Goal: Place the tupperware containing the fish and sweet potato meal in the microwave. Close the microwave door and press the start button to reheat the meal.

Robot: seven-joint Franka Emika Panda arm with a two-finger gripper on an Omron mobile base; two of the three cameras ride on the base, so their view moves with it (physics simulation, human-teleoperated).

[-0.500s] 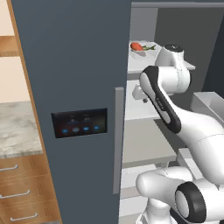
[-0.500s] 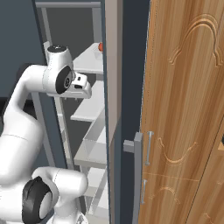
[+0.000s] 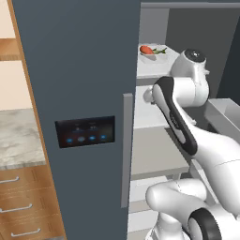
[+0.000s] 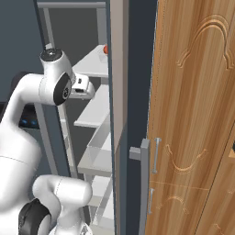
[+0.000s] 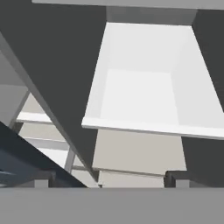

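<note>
Inside the open fridge, the arm (image 3: 178,117) is reaching between the white shelves (image 4: 94,108), its wrist sitting slightly lower and further back out than half a second ago. Whether the claw (image 4: 81,88) is spread or pressed together cannot be told. Its camera is facing an empty white shelf; the tupperware is probably the small dish with food (image 3: 149,50) on the top shelf.

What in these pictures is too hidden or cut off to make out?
- End effector: hand view, just dark tips at the bottom edge; open or shut unclear.
- Red food on the top shelf: left base view, too small to identify; right base view, mostly hidden behind the fridge door.
</note>
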